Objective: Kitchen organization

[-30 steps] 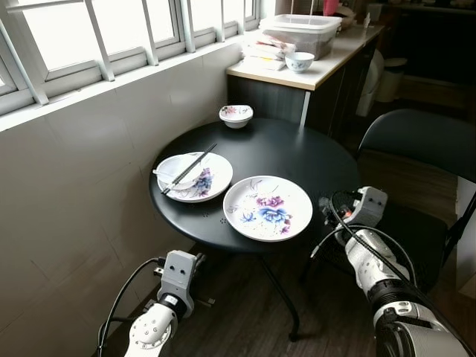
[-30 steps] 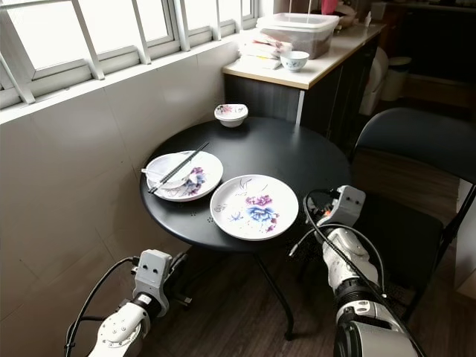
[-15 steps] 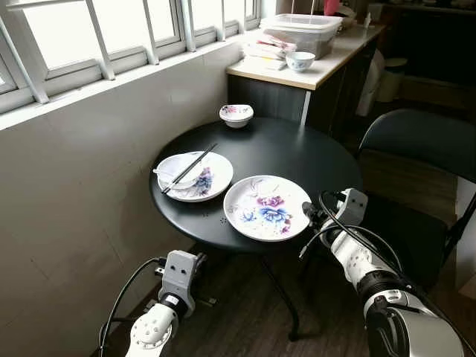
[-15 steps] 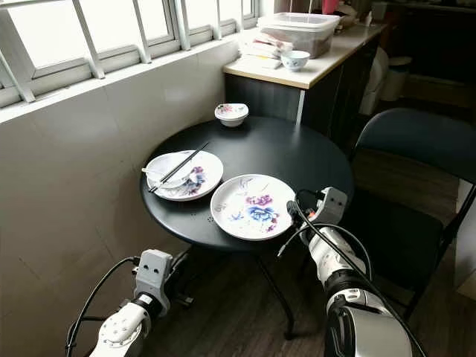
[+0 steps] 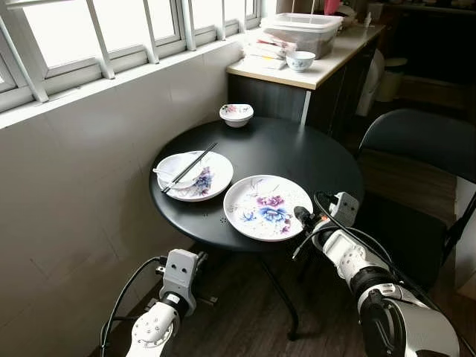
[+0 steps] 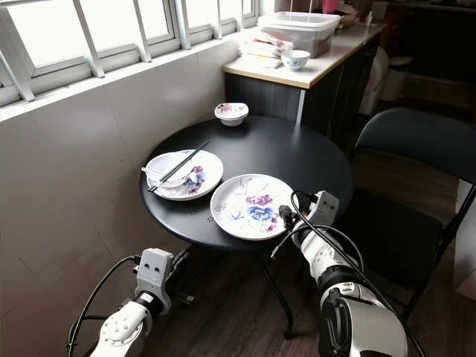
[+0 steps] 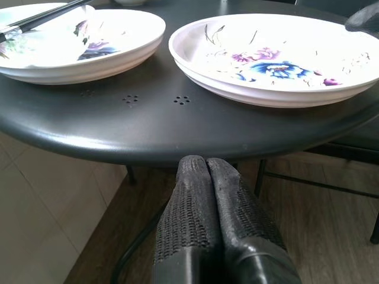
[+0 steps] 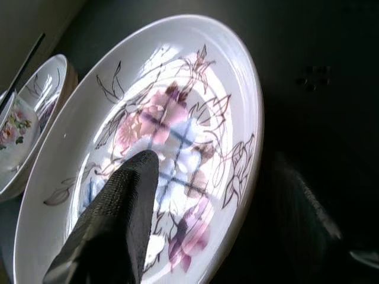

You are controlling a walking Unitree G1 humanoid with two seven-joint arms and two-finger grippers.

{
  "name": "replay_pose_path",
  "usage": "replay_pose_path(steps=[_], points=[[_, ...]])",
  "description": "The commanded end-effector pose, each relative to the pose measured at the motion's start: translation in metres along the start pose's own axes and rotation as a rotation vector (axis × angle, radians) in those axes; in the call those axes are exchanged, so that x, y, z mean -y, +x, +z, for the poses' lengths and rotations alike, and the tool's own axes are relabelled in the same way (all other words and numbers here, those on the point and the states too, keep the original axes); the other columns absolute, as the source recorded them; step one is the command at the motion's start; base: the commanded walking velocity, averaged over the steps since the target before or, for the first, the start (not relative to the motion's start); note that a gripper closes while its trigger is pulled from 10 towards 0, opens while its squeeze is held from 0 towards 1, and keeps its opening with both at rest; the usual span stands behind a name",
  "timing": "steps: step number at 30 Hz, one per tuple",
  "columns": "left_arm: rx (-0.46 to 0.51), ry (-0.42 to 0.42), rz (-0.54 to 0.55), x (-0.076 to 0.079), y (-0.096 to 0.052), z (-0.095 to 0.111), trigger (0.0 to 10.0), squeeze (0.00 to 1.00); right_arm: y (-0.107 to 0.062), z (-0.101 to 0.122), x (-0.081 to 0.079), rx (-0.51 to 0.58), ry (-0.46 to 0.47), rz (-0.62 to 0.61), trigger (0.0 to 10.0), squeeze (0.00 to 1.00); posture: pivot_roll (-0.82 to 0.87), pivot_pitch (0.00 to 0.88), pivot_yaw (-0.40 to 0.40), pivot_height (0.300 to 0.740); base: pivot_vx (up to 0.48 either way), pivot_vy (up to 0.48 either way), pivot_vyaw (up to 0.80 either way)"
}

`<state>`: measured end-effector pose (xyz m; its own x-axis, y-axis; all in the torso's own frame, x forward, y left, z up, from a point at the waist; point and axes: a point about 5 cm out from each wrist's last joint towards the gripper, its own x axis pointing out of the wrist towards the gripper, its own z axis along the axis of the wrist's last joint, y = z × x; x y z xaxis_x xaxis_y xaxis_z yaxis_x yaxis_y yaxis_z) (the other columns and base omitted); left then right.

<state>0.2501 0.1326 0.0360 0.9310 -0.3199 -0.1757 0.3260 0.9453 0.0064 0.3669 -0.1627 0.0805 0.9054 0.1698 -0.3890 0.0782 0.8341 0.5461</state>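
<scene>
The right pincer (image 5: pixel 300 216) has come in from beside the round bench (image 5: pixel 297 156) and now sits at the near right rim of the flowered plate (image 5: pixel 268 207); a second ago it hung farther out toward the chair. Its fingers are spread: in the right wrist view one finger (image 8: pixel 115 222) lies over the plate's painted face, and the other (image 8: pixel 305 207), blurred, lies outside the rim over the dark bench top, so the rim passes between them. Whether either finger is touching the plate I cannot tell.

The flowered plate lies flat near the front edge of the bench, right of a second plate (image 5: pixel 204 181). That one carries a small white bowl (image 5: pixel 177 169) with a spoon (image 5: pixel 165 175) in it and a pair of black chopsticks (image 5: pixel 190 167) laid slantwise across. The two plates are just beside each other with a narrow gap between. At the far edge of the bench, near the window wall, stands a small flowered bowl (image 5: pixel 236 114).

The left pincer (image 7: pixel 207 171) is in front of the bench, at about the height of its top, with its fingers pressed together on nothing.

Beyond the bench is a pale counter (image 5: pixel 327 63) bearing another small bowl (image 5: pixel 300 60) and a clear lidded tub (image 5: pixel 306 30). A dark chair (image 5: pixel 420 141) stands at the right of the bench.
</scene>
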Motion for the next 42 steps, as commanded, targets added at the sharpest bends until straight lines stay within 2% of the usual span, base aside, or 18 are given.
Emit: replay_pose_path(steps=[1, 5, 12, 19, 20, 21, 22, 23, 24, 25, 27, 34, 42], points=[[-0.006, -0.004, 0.001, -0.001, 0.002, -0.001, 10.0, 0.0, 0.002, -0.006, -0.006, -0.041, -0.008, 0.014, 10.0, 0.0, -0.06, 0.0, 0.01, 0.74, 0.0, 0.0, 0.0], [-0.007, -0.006, -0.002, 0.0, 0.003, -0.001, 10.0, 0.0, 0.002, -0.011, -0.004, -0.066, 0.024, -0.023, 10.0, 0.0, -0.05, 0.0, 0.009, 0.74, 0.0, 0.0, 0.0], [-0.006, -0.011, -0.001, 0.001, 0.003, -0.001, 10.0, 0.0, 0.002, -0.012, -0.003, -0.08, 0.017, -0.052, 10.0, 0.0, -0.05, 0.0, 0.004, 0.74, 0.0, 0.0, 0.0], [-0.007, -0.015, -0.003, 0.002, 0.002, -0.002, 10.0, 0.0, 0.0, -0.012, 0.005, -0.097, 0.063, -0.104, 10.0, 0.0, -0.05, 0.0, 0.005, 0.74, 0.0, 0.0, 0.0], [-0.007, -0.016, -0.004, 0.002, 0.002, -0.002, 10.0, 0.0, -0.001, -0.014, 0.007, -0.108, 0.075, -0.118, 4.9, 0.0, -0.05, 0.0, 0.005, 0.74, 0.0, 0.0, 0.0], [-0.007, -0.016, -0.004, 0.002, 0.002, -0.002, 10.0, 0.0, -0.001, -0.015, 0.009, -0.118, 0.093, -0.129, 3.6, 0.0, -0.05, 0.0, 0.004, 0.74, 0.0, 0.0, 0.0], [-0.007, -0.016, -0.004, 0.002, 0.002, -0.002, 10.0, 0.0, -0.001, -0.015, 0.009, -0.118, 0.093, -0.129, 3.6, 0.0, -0.05, 0.0, 0.004, 0.74, 0.0, 0.0, 0.0], [-0.008, -0.017, -0.005, 0.002, 0.002, -0.002, 10.0, 0.0, -0.001, -0.016, 0.009, -0.124, 0.113, -0.136, 2.1, 0.0, -0.05, 0.0, 0.004, 0.74, 0.0, 0.0, 0.0], [-0.009, -0.019, -0.006, 0.002, 0.002, -0.003, 10.0, 0.0, -0.001, -0.017, 0.01, -0.133, 0.159, -0.154, 1.1, 0.0, -0.05, 0.0, 0.004, 0.74, 0.0, 0.0, 0.0], [-0.009, -0.02, -0.007, 0.002, 0.002, -0.003, 10.0, 0.0, -0.002, -0.017, 0.011, -0.134, 0.167, -0.177, 0.0, 0.0, -0.05, 0.0, 0.004, 0.74, 0.0, 0.0, 0.0], [-0.009, -0.021, -0.008, 0.002, 0.002, -0.003, 10.0, 0.0, -0.003, -0.017, 0.016, -0.121, 0.203, -0.252, 0.0, 0.0, -0.05, 0.0, 0.004, 0.74, 0.0, 0.0, 0.0], [-0.011, -0.022, -0.009, 0.002, 0.002, -0.004, 10.0, 0.0, -0.002, -0.008, 0.015, -0.07, 0.279, -0.346, 0.0, 0.0, -0.05, 0.0, 0.007, 0.74, 0.0, 0.0, 0.0], [-0.01, -0.027, -0.011, 0.001, 0.002, -0.003, 10.0, 0.0, 0.001, 0.011, -0.001, 0.008, 0.328, -0.432, 0.0, 0.0, -0.05, 0.0, 0.006, 0.74, 0.0, 0.0, 0.0]])
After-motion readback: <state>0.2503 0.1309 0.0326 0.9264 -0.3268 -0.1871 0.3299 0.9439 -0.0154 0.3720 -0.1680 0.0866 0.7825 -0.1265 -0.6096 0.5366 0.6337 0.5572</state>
